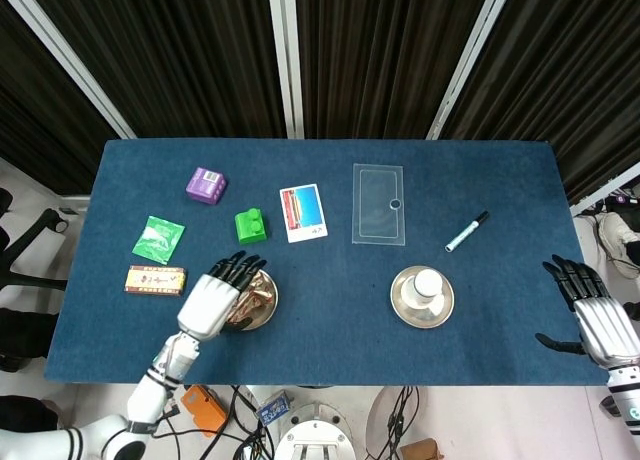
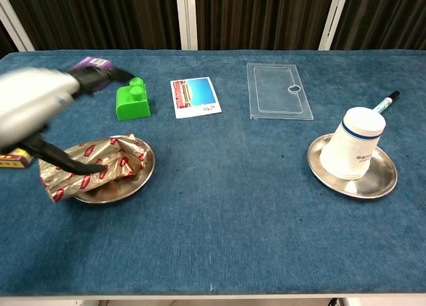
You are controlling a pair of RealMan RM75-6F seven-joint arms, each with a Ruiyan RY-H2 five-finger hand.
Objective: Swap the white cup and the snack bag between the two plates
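Observation:
The snack bag [image 2: 93, 167], shiny gold with red print, lies across the left steel plate [image 2: 143, 176] and hangs over its left rim. My left hand [image 2: 33, 113] is blurred above and to the left of it with its fingers spread, holding nothing. In the head view the left hand [image 1: 215, 298] covers the left side of the plate [image 1: 270, 307], and the bag [image 1: 256, 292] shows beside it. The white cup [image 2: 353, 143] stands upside down on the right plate [image 2: 379, 179]. My right hand [image 1: 595, 315] hovers open off the table's right edge, far from the cup [image 1: 428, 283].
A green block [image 2: 133, 100], purple box [image 1: 206, 185] and picture card [image 2: 194, 96] lie behind the left plate. A clear plastic sheet [image 2: 279, 90] and a pen [image 2: 386, 102] lie behind the right plate. A green packet [image 1: 159, 239] and brown bar [image 1: 155, 279] sit at the far left.

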